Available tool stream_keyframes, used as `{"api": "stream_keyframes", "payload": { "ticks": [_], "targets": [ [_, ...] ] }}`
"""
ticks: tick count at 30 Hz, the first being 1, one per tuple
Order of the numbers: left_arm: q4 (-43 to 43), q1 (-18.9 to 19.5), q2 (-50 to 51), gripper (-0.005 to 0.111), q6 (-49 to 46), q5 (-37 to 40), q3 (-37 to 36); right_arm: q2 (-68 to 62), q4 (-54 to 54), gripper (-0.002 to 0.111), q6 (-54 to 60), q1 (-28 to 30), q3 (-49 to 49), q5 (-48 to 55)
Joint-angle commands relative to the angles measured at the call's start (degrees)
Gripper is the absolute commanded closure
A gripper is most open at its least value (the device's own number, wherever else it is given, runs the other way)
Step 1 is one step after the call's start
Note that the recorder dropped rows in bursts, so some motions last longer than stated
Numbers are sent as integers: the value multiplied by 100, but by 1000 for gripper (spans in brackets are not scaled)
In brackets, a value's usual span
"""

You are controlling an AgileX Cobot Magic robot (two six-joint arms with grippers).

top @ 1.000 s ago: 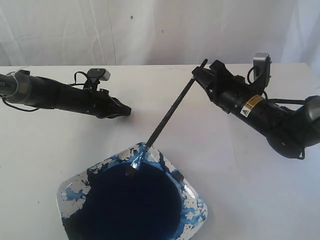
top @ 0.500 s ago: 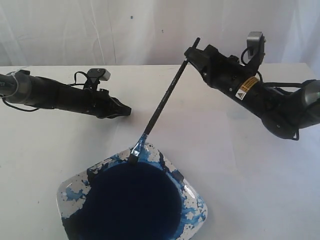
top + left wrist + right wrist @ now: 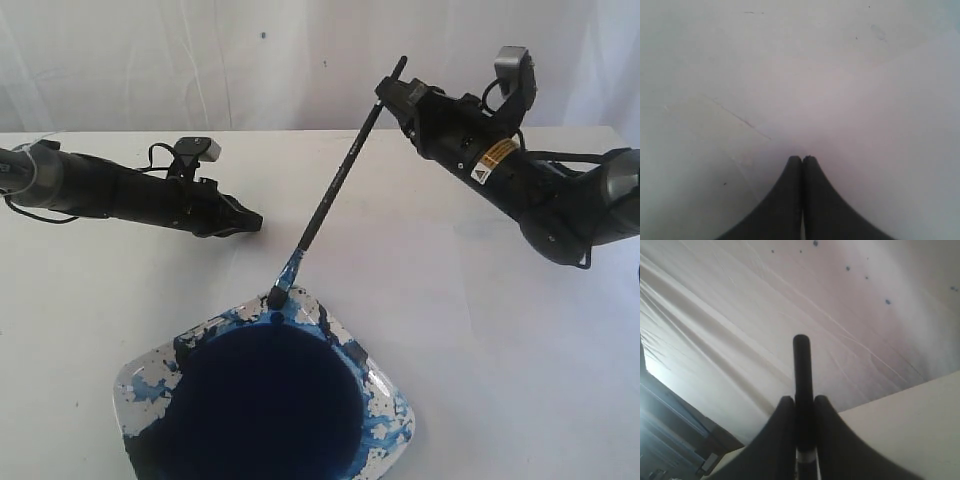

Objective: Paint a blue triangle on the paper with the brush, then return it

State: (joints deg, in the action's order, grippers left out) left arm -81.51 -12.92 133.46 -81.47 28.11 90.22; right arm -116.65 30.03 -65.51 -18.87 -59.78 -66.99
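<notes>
The brush [image 3: 335, 185] slants down from upper right to lower left, black handle up. Its blue-stained bristle tip [image 3: 277, 295] sits at the far rim of the dish [image 3: 392, 402]. My right gripper [image 3: 392, 95] is shut on the handle near its top end. In the right wrist view the handle [image 3: 801, 365] stands up between the two fingers of that gripper [image 3: 801, 399]. My left gripper [image 3: 255, 220] lies low over the table, shut and empty, also seen as the left gripper [image 3: 802, 158]. A faint straight edge [image 3: 737, 118] may be the paper's. No blue triangle is in view.
A dark blue paint pool [image 3: 265, 400] fills the square, blue-splattered dish at the front. White cloth hangs behind the table. The left arm [image 3: 110, 190] stretches across the left side and the right arm [image 3: 540, 200] across the right.
My right gripper has risen, drawing the brush tip up out of the paint pool to the dish's far rim. The left arm has not moved.
</notes>
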Motion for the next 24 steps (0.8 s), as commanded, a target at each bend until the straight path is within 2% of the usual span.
{"api": "stream_keyframes", "payload": {
  "ticks": [1,6,8,15,18,24],
  "targets": [
    [-63,-20,4,107,34,74,15,-8,-186,108,126,6,-16,225],
    [-63,-20,4,107,34,74,15,-8,-189,108,349,6,-16,631],
    [-63,-20,4,107,34,74,15,-8,-210,108,653,6,-16,564],
    [-63,-20,4,107,34,74,15,-8,-259,108,684,6,-16,177],
    [-63,-20,4,107,34,74,15,-8,-240,108,375,6,-16,-297],
    [-63,-20,4,107,34,74,15,-8,-179,108,53,6,-16,-297]
  ]
}}
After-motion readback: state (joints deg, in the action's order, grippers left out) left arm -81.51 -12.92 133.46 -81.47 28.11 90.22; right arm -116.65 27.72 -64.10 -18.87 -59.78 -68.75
